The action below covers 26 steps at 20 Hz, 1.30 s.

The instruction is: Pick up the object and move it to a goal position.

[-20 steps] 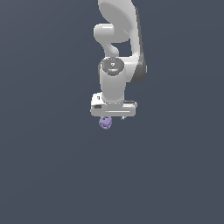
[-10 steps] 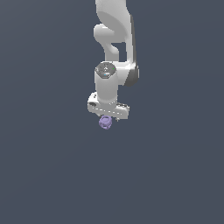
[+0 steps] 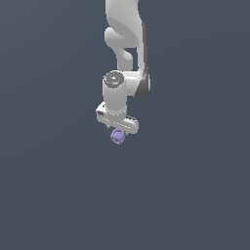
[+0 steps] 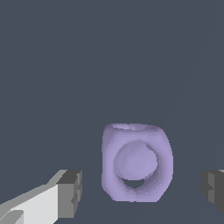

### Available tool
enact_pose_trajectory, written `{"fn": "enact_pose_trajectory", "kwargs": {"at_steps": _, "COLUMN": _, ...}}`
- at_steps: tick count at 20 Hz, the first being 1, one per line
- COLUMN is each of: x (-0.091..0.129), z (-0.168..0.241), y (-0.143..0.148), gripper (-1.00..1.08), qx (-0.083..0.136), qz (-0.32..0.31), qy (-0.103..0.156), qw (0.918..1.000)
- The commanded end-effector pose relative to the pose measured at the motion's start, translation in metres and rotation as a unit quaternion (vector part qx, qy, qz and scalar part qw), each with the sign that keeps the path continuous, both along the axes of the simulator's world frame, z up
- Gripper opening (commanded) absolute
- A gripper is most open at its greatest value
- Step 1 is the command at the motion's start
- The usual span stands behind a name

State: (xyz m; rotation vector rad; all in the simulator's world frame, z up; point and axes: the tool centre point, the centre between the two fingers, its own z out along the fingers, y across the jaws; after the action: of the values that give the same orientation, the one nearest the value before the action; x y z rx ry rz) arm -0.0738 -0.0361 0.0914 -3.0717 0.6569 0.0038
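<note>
Sitting nearest the wrist camera: the object [image 4: 136,162], a lavender-purple knobbly lump with a round hole facing the lens, lying between the two dark finger pads [image 4: 70,194], one at its 9 o'clock and the other at its 3 o'clock. Showing clear grey gaps on both sides of the lump, with neither pad touching it, so reading the gripper [image 4: 142,190] as spread and released, clasping nothing. Appearing in the exterior view directly beneath the white gripper [image 3: 117,133], at 6 o'clock from the hand body, the object [image 3: 117,136] showing as a small purple lump. Rising beyond that toward 12 o'clock: the white arm [image 3: 126,39], against a flat dark grey ground [image 3: 49,195]. Not telling from either view whether the lump is resting on that ground.
</note>
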Motion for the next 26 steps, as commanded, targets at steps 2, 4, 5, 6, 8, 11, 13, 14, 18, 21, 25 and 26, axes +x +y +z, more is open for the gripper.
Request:
{"fn": "enact_pose_trajectory", "kwargs": {"at_steps": 2, "x": -0.002, "z": -0.002, "y": -0.002, "gripper": 1.00, "qx": 0.000, "qz": -0.008, "qy": -0.001, "qw": 1.0000}}
{"fn": "enact_pose_trajectory", "kwargs": {"at_steps": 4, "x": -0.001, "z": -0.001, "y": -0.001, "gripper": 1.00, "qx": 0.000, "qz": -0.005, "qy": -0.001, "qw": 1.0000}}
{"fn": "enact_pose_trajectory", "kwargs": {"at_steps": 5, "x": -0.001, "z": -0.002, "y": -0.001, "gripper": 1.00, "qx": 0.000, "qz": -0.005, "qy": -0.001, "qw": 1.0000}}
{"fn": "enact_pose_trajectory", "kwargs": {"at_steps": 6, "x": -0.001, "z": -0.004, "y": -0.001, "gripper": 1.00, "qx": 0.000, "qz": -0.005, "qy": -0.001, "qw": 1.0000}}
{"fn": "enact_pose_trajectory", "kwargs": {"at_steps": 8, "x": -0.002, "z": -0.009, "y": -0.001, "gripper": 1.00, "qx": 0.000, "qz": -0.005, "qy": -0.001, "qw": 1.0000}}
{"fn": "enact_pose_trajectory", "kwargs": {"at_steps": 11, "x": -0.002, "z": -0.022, "y": -0.001, "gripper": 1.00, "qx": 0.000, "qz": -0.006, "qy": -0.001, "qw": 1.0000}}
{"fn": "enact_pose_trajectory", "kwargs": {"at_steps": 13, "x": -0.003, "z": -0.033, "y": -0.001, "gripper": 1.00, "qx": -0.001, "qz": -0.007, "qy": -0.001, "qw": 1.0000}}
{"fn": "enact_pose_trajectory", "kwargs": {"at_steps": 14, "x": -0.003, "z": -0.037, "y": -0.002, "gripper": 1.00, "qx": -0.001, "qz": -0.007, "qy": -0.001, "qw": 1.0000}}
{"fn": "enact_pose_trajectory", "kwargs": {"at_steps": 18, "x": -0.003, "z": -0.049, "y": -0.002, "gripper": 1.00, "qx": -0.001, "qz": -0.008, "qy": -0.001, "qw": 1.0000}}
{"fn": "enact_pose_trajectory", "kwargs": {"at_steps": 21, "x": -0.002, "z": -0.052, "y": -0.001, "gripper": 1.00, "qx": -0.001, "qz": -0.008, "qy": -0.001, "qw": 1.0000}}
{"fn": "enact_pose_trajectory", "kwargs": {"at_steps": 25, "x": -0.002, "z": -0.052, "y": -0.001, "gripper": -1.00, "qx": -0.001, "qz": -0.008, "qy": -0.001, "qw": 1.0000}}
{"fn": "enact_pose_trajectory", "kwargs": {"at_steps": 26, "x": -0.002, "z": -0.052, "y": -0.001, "gripper": -1.00, "qx": -0.001, "qz": -0.008, "qy": -0.001, "qw": 1.0000}}
